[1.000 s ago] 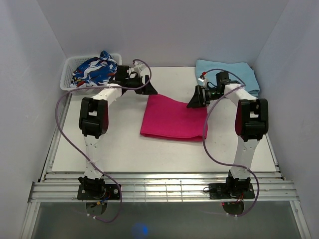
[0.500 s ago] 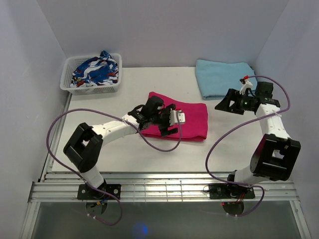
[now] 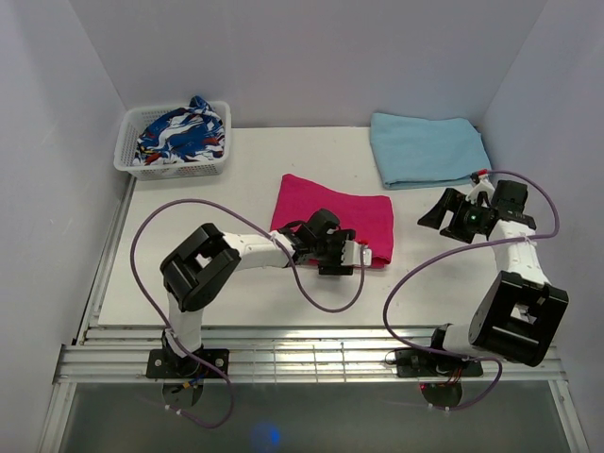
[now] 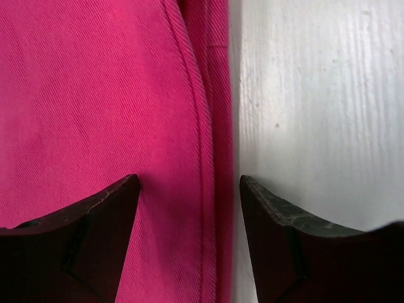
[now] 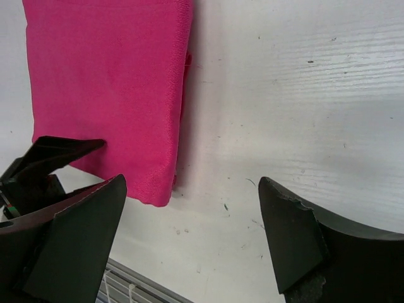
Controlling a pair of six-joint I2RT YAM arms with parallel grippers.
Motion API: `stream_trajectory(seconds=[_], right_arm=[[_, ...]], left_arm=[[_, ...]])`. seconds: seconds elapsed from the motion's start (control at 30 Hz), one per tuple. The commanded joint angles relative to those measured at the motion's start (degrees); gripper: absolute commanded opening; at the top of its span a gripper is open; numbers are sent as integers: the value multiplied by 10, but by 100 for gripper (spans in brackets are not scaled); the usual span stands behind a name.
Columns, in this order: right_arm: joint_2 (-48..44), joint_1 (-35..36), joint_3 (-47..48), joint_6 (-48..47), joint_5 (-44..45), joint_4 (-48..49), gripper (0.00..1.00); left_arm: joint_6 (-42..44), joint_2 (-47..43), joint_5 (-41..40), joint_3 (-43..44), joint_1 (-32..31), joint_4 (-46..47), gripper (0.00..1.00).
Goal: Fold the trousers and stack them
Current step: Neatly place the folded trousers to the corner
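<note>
Top external view: folded magenta-pink fabric trousers (image 3: pixel 326 209) are laid flat at centre; left gripper (image 3: pixel 338 262) is spread open astride their 5 o'clock edge, likely to grasp it; right gripper (image 3: pixel 440 213) is spread, empty, at 3 o'clock

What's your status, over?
Left jaws open, straddling trousers edge. Right jaws open, empty, clear of them. Trousers folded flat on table. Nothing blocking.

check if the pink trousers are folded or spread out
Folded: the trousers lie as one compact rectangle, no separate legs showing, with layered edges stacked along one side.
</note>
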Motion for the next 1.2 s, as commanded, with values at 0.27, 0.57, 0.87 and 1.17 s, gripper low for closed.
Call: stream_trajectory(seconds=[0.27, 0.57, 0.87, 1.17], right_arm=[[-12, -3, -100, 100, -28, 92, 90], [39, 3, -193, 226, -125, 269, 90], [73, 56, -251, 342, -150, 463, 90], [137, 153, -293, 456, -112, 624, 90]], left_arm=[[-50, 88, 38, 97, -4, -85, 8], [-185, 83, 201, 146, 61, -137, 0], [-248, 115, 283, 212, 108, -161, 0], [-265, 125, 305, 222, 117, -155, 0]])
